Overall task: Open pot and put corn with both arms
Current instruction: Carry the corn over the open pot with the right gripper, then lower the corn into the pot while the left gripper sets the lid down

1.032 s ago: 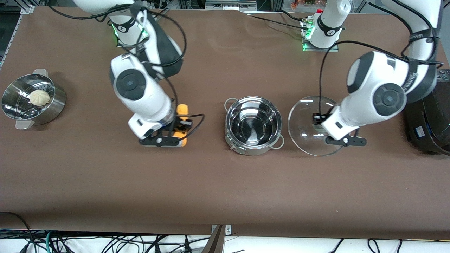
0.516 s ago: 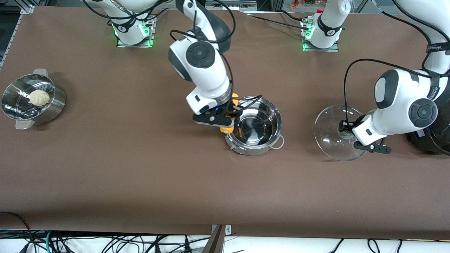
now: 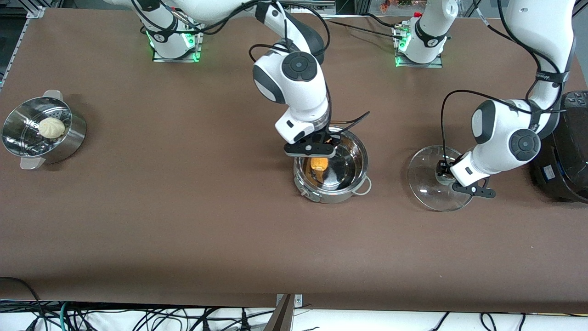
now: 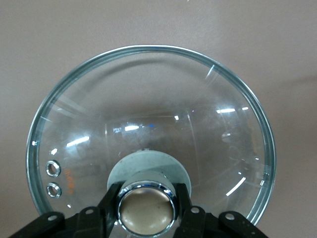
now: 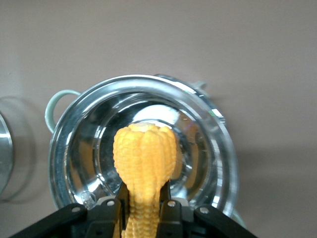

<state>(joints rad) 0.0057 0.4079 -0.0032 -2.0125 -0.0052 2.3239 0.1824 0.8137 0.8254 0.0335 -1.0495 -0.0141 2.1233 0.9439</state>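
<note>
Right now my right gripper [image 3: 317,154] hangs over the open mouth of the shallow round shiny steel pot [image 3: 356,149], fingers clamped on the yellow-orange tapered corn cob [image 3: 319,163]. In the right wrist view the cob [image 5: 144,153] stands out from between my black fingers [image 5: 110,210], its blunt end pointing down at the mirrored floor of the pot [image 5: 208,129]. Whether the cob touches the pot I cannot tell; it sits within the rim's outline, toward the right arm's side of the bowl.

Pot itself rests on the brown table [image 3: 183,220], about mid-table, wire loop handles showing at its rim, small knob on the side nearer the front camera. No lid on it.

My left gripper [image 3: 446,177] is down low toward the left arm's end of the table, closed tight on the metal knob [image 4: 146,206] of the round clear glass lid [image 3: 425,181]. Lid [image 4: 148,109] lies over bare table, well apart from the pot, between it and the big black rice cooker [image 3: 567,151]. Whether its rim rests fully on the cloth I cannot tell.

At the right arm's end: perforated steel steamer basket [image 3: 69,138], round white bun [image 3: 51,127] inside.
</note>
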